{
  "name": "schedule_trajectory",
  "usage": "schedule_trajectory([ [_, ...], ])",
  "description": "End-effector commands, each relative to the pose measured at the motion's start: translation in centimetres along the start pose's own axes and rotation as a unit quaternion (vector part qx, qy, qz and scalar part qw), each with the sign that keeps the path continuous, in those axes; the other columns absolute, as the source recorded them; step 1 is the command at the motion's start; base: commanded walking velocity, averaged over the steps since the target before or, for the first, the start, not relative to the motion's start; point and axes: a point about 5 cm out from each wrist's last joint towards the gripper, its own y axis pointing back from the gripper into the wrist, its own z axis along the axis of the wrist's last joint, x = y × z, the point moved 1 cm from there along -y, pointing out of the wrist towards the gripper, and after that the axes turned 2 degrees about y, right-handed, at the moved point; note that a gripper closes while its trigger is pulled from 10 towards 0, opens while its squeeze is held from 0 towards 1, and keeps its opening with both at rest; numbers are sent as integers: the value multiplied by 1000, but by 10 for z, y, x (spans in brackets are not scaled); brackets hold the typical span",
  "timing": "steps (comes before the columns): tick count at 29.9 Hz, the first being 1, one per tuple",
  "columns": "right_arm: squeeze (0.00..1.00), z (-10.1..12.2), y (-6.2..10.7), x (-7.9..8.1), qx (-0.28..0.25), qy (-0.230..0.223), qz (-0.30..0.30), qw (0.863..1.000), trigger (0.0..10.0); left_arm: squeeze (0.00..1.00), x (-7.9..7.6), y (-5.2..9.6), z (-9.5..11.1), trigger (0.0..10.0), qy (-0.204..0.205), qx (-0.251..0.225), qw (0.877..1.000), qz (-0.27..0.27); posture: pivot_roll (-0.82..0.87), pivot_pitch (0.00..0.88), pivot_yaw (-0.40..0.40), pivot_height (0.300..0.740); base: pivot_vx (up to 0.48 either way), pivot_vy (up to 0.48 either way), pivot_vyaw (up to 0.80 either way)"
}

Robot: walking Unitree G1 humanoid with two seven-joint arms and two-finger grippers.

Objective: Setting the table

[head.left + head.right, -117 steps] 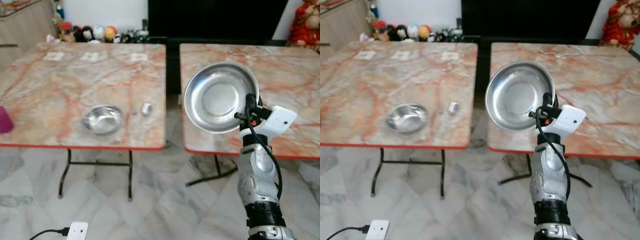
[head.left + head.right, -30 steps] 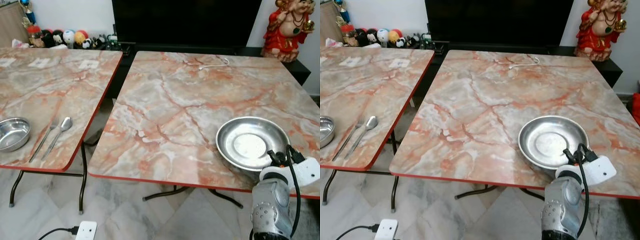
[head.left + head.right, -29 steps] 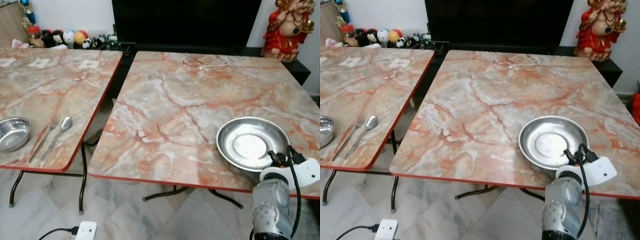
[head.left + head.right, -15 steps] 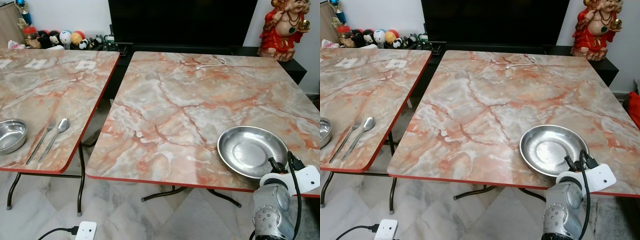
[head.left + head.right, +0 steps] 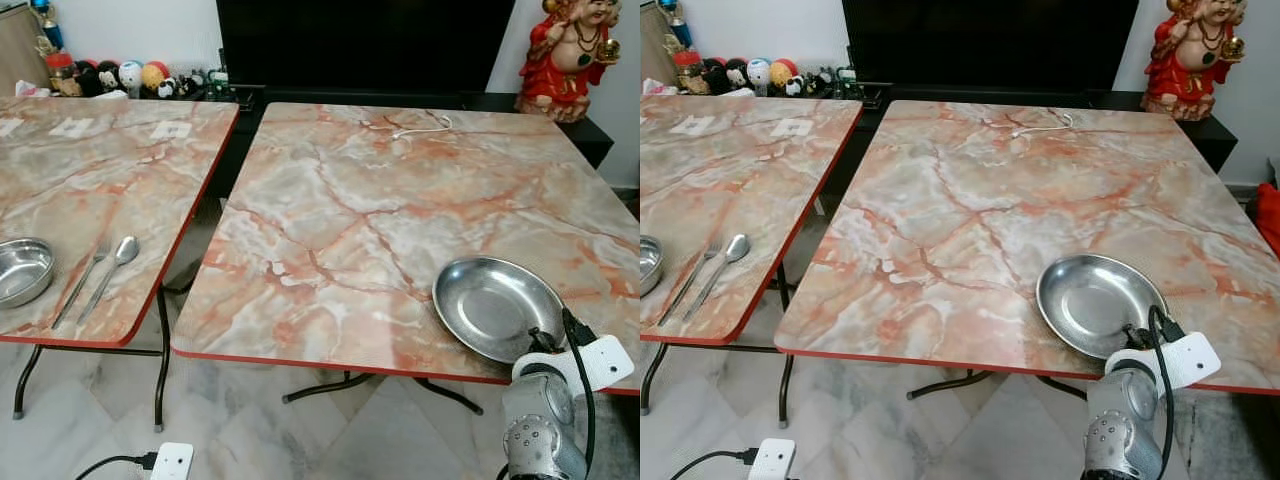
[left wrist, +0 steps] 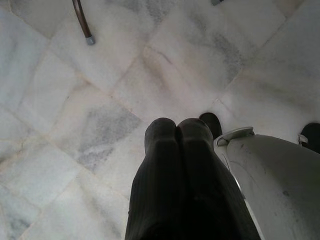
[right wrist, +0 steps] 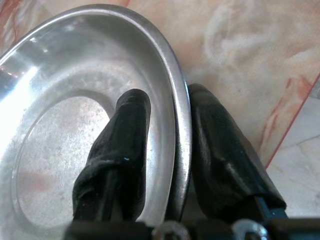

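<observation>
Room: two marble-patterned worktops (image 5: pixel 360 230) stood side by side over a pale tiled floor (image 6: pixel 90 100).
Plate: I saw the steel plate (image 5: pixel 497 307) at about 5 o'clock on the right-hand worktop, near its front edge.
Right gripper (image 7: pixel 167 150): fingers pinched the plate's rim, one inside, one outside.
Left gripper (image 6: pixel 177 137): fingers pressed together, empty, hanging over the floor.
Risk: I judged that pulling back before letting go could drag the plate off the edge.
Other setting: bowl (image 5: pixel 22 270), fork (image 5: pixel 82 282) and spoon (image 5: pixel 112 267) lay on the left-hand worktop.
</observation>
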Motion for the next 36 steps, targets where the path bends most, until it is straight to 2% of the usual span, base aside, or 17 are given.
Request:
schedule_trajectory([
  [1,0,4,3,3,-13,23,9,1000,10000,0,2,1,-5,10000,-9,14,1000,2,9,23,-30,740,0,0,0],
  [6,0,11,7,7,-41,30,16,999,10000,0,2,1,-5,10000,-8,14,1000,3,11,23,-31,740,0,0,0],
  [9,0,11,11,7,-42,17,10,999,10000,0,2,1,-5,10000,-8,14,1000,2,11,23,-31,740,0,0,0],
  [22,0,11,17,4,-40,24,1,999,10000,0,1,0,-4,10000,-5,13,1000,0,9,16,-37,740,0,0,0],
  [24,0,16,17,4,-55,34,-6,998,10000,0,1,0,-4,10000,-5,13,1000,0,7,16,-38,740,0,0,0],
  [26,0,24,18,5,-85,65,0,994,10000,0,1,0,-4,10000,-5,13,1000,1,9,15,-38,740,0,0,0],
  [29,0,40,23,15,-153,129,26,980,10000,0,2,0,-4,10000,-5,12,1000,2,7,15,-36,740,0,0,0],
  [31,0,43,25,28,-176,160,72,969,10000,0,2,0,-3,10000,-6,11,1000,2,-1,16,-33,740,0,0,0],
  [34,0,30,24,53,-144,170,184,957,10000,0,2,0,-3,10000,-5,10,1000,2,-10,16,-29,740,0,0,0],
  [35,0,23,23,64,-130,198,236,942,10000,0,1,0,-3,10000,-2,8,1000,3,-5,18,-32,740,0,0,0],
  [36,0,22,22,69,-132,219,258,932,10000,0,1,0,-2,10000,-1,7,1000,3,-4,19,-33,740,0,0,0],
])
